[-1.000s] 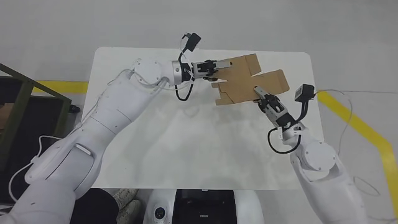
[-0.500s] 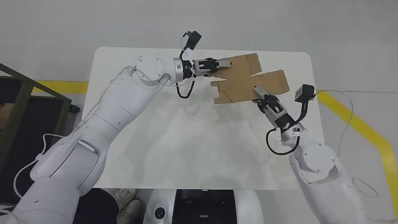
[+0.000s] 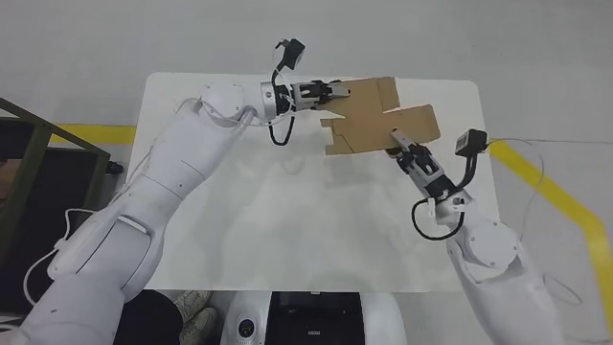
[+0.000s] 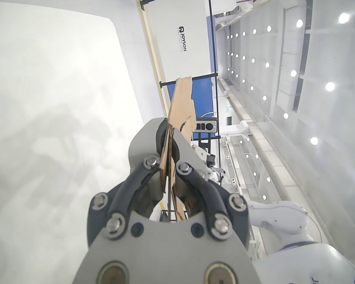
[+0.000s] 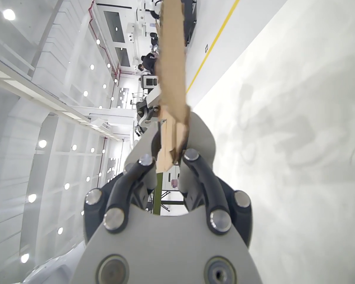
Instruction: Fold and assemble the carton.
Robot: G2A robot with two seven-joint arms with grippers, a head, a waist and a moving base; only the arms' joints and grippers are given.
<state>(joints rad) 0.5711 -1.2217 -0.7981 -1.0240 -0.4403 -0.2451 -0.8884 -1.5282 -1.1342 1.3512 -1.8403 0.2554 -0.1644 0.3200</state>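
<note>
The left hand (image 3: 337,89) is clenched on the carton (image 3: 378,120), pinching the cardboard edge at the carton's 9 o'clock side; its wrist view shows a doubled layer of board squeezed between the fingers. The carton is still a flattened brown blank with notched flaps. It sits over the desk (image 3: 287,220) toward the 1 o'clock corner and seems to be held well clear of the surface between both arms, not lying on it. The right hand (image 3: 397,139) is just opening around the blank, at the carton's 5 o'clock corner, with the board running edge-on out of its fingers.

By my judgement the task is at an early stage. The blank is picked up and secured at one point, but no wall is raised, no flap is turned in and no box shape is visible. Opening the sleeve, folding the flaps and locking the bottom all appear to be left.

Off the desk at 9 o'clock stands a dark green frame (image 3: 29,153). A yellow floor line (image 3: 536,187) runs past at 3 o'clock. Nothing lies on the white top near the carton, so the likeliest hindrance is the wrist cables hanging close to the board.
</note>
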